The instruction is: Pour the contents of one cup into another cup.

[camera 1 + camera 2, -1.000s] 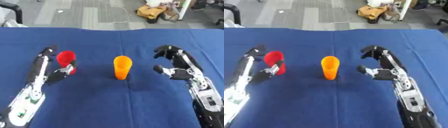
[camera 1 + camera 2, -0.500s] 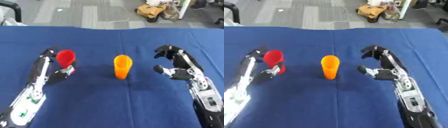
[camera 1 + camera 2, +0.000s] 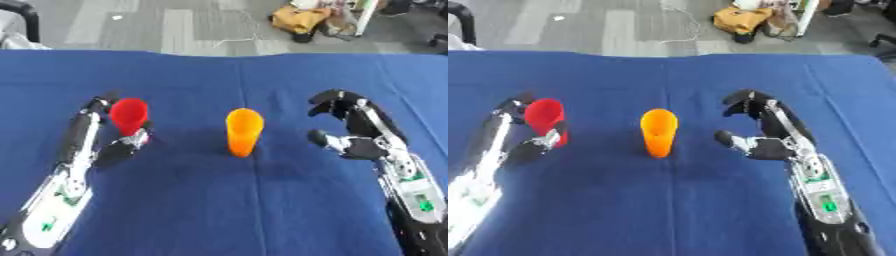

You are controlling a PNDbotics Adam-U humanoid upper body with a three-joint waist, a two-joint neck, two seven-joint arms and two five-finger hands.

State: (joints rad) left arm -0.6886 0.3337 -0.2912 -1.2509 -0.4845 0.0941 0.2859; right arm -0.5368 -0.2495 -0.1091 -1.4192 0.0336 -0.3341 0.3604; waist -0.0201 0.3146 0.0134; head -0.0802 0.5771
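Our left hand [image 3: 122, 145] is still open, with the red cup [image 3: 129, 114] between its fingers and thumb. The orange cup [image 3: 243, 131] stands tall just past our thumb, on the right. Our right hand [image 3: 357, 134] waits beside it, half open and empty.

I see a blue tablecloth [image 3: 219, 210] covering the table. Beyond it, at twelve o'clock, grey floor [image 3: 175, 25]; toward one o'clock, a tan bag-like bundle [image 3: 302, 20] on it.
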